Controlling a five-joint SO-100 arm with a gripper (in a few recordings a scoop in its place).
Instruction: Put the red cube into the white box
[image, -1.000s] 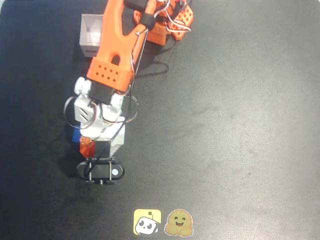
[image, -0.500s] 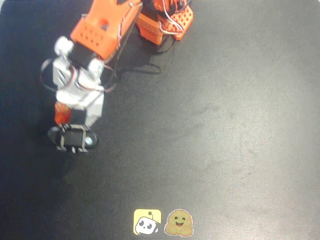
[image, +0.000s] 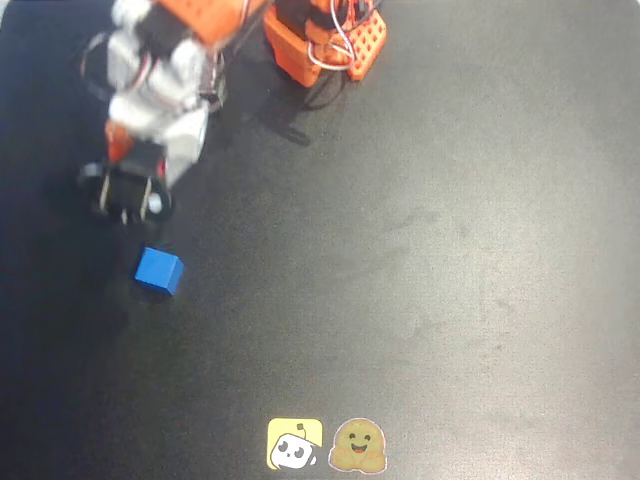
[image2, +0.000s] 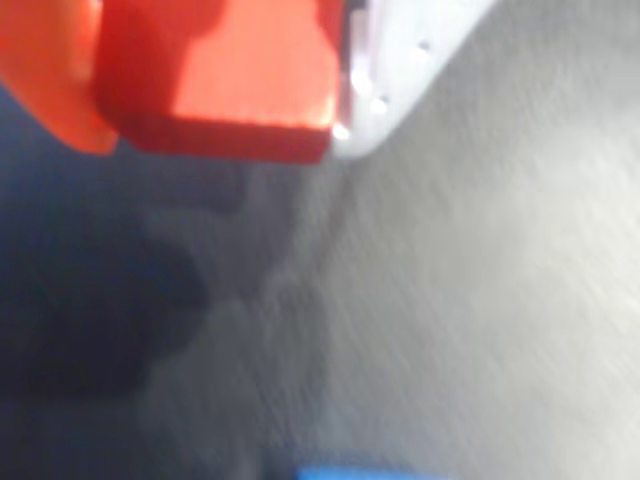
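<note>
End effector (image2: 300, 95) clamped on red cube (image2: 225, 85), carried above counter (image: 450, 250) (blue cube (image: 159, 270) left behind); white box to be reached next.

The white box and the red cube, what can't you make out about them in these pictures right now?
- White box: the overhead view shows the arm over its spot.
- Red cube: held in the gripper in the wrist view, cut off by the top edge, blurred.
- Blue cube: merely a blurred sliver at the wrist view's bottom edge.

In the overhead view the gripper (image: 125, 165) sits far left, holding the cube (image: 120, 145); another cube (image: 159, 270) lies nearer, just right, on the table (image: 450, 250).
</note>
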